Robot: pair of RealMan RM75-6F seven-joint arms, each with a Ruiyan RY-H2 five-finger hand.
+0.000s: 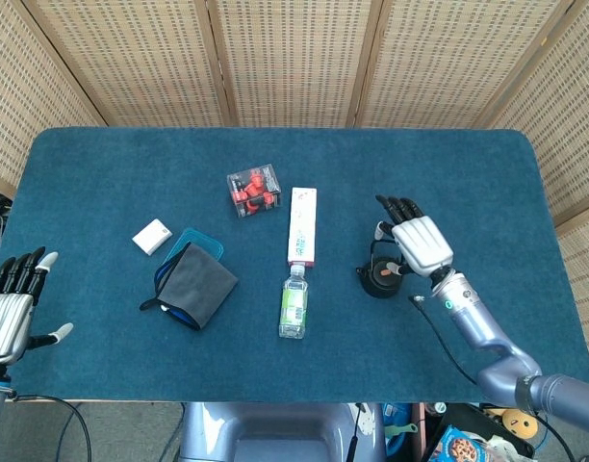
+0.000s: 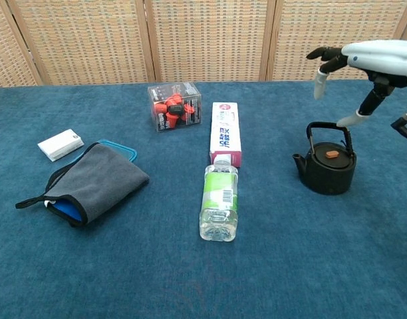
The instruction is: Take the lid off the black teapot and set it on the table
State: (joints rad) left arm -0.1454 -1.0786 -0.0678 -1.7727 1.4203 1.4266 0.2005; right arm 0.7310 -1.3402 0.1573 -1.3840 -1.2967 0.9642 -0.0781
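Observation:
The black teapot (image 2: pixel 328 169) (image 1: pixel 380 278) stands on the blue table right of centre, its handle upright. Its lid (image 2: pixel 331 157) sits on the pot, with an orange knob (image 2: pixel 331 153) on top. My right hand (image 2: pixel 370 58) (image 1: pixel 417 237) hovers above and to the right of the teapot, fingers spread, holding nothing. It touches neither the lid nor the handle. My left hand (image 1: pixel 11 306) rests open at the table's near left edge, seen only in the head view.
A clear bottle (image 2: pixel 220 200) and a pink-and-white box (image 2: pixel 224 131) lie in a line mid-table. Behind them stands a clear box of red pieces (image 2: pixel 173 106). A grey cloth over a blue-lidded container (image 2: pixel 90 179) and a small white box (image 2: pixel 60 143) lie left.

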